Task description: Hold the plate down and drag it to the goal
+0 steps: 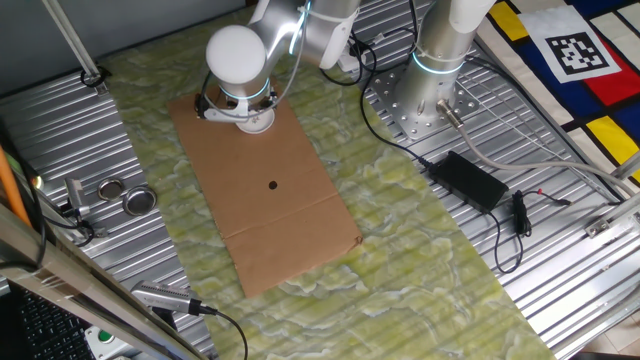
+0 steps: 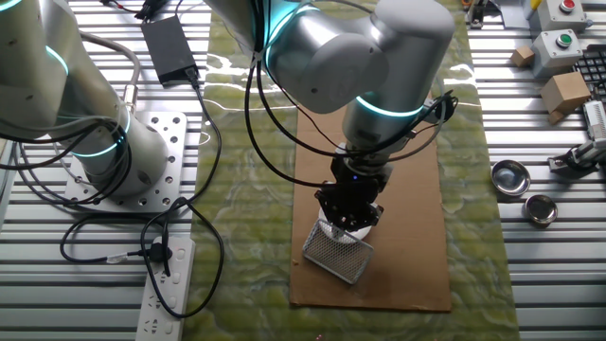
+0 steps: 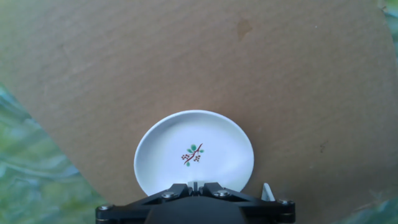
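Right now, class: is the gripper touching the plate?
Cannot tell. In the hand view the gripper sits over the plate rim, but no view shows contact or gap.

Single arm bent low, wrist pointing down at a tilt, gripper (image 3: 196, 185) jaws closed together

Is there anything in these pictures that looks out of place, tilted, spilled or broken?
Nothing stands out. The plate lies flat and whole on the cardboard sheet, directly under the hand. Nothing is spilled. The two metal tins sit upright off to the side on the metal table.
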Robot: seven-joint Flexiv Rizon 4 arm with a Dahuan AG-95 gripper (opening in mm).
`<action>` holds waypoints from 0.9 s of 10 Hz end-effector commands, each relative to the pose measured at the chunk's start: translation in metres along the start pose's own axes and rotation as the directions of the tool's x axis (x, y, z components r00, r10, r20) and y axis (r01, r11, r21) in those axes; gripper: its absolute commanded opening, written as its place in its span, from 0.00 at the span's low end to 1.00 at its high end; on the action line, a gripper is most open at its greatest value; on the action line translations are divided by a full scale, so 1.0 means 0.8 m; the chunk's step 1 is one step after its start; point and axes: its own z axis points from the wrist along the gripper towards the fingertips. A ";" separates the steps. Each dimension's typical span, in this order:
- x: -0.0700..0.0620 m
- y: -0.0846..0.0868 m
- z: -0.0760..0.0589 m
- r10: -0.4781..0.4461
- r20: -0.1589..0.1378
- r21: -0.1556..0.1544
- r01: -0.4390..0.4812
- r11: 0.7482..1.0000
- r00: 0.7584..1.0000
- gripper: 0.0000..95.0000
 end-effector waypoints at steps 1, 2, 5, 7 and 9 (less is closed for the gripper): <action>0.001 0.001 0.000 -0.004 -0.007 0.003 0.004 1.000 1.000 0.00; 0.002 0.001 0.000 -0.007 -0.009 0.004 0.007 1.000 1.000 0.00; 0.005 0.001 0.001 -0.028 -0.030 0.012 0.029 1.000 0.999 0.00; 0.006 0.001 0.001 -0.034 -0.036 0.014 0.035 0.999 0.999 0.00; 0.006 0.001 0.001 -0.038 -0.045 0.017 0.039 0.999 0.998 0.00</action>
